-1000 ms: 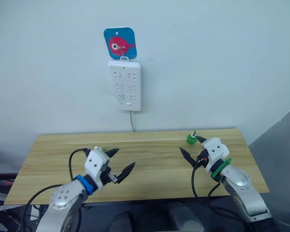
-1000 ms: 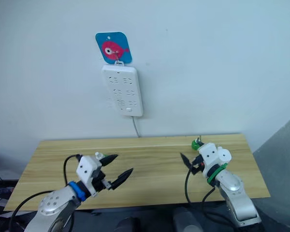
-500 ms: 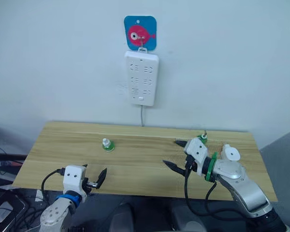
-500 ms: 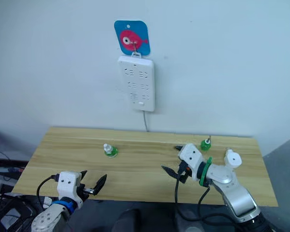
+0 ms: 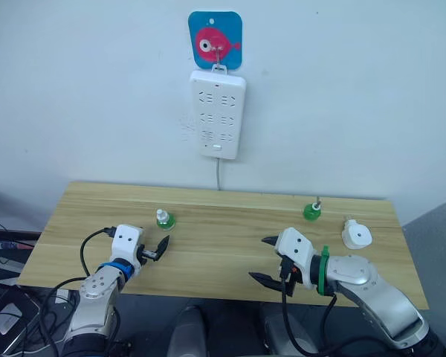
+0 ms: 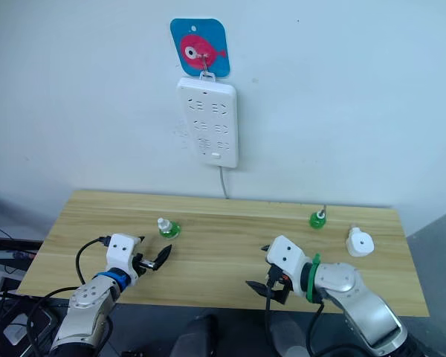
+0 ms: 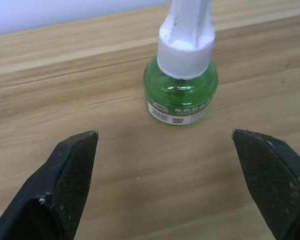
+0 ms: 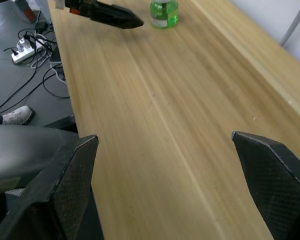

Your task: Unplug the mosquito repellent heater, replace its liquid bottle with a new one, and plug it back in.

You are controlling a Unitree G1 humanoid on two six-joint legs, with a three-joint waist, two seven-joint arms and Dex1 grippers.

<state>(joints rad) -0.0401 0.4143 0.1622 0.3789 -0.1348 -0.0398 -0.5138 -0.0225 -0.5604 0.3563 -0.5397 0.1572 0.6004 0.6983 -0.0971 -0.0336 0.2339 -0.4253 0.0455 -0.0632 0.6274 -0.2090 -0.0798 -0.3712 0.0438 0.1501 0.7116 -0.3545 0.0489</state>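
While both arms hang over the front edge of the wooden surface (image 5: pixel 223 223), neither tool is holding anything. Left tool (image 5: pixel 154 250) has its two black fingers spread wide and points at a green liquid bottle with a white cap (image 7: pixel 182 80), which stands upright just beyond its tips. Right tool (image 5: pixel 266 259) is spread wide too, over bare wood near the front edge.

Count-wise: two green bottles. The second one (image 5: pixel 311 210) stands toward the back right. One mosquito repellent heater (image 5: pixel 356 234), unplugged, lies on the surface at the far right, just beside that second bottle. One white power strip (image 5: pixel 220 114) hangs on the wall under a blue fish hook plate (image 5: pixel 215 40), cord running down.
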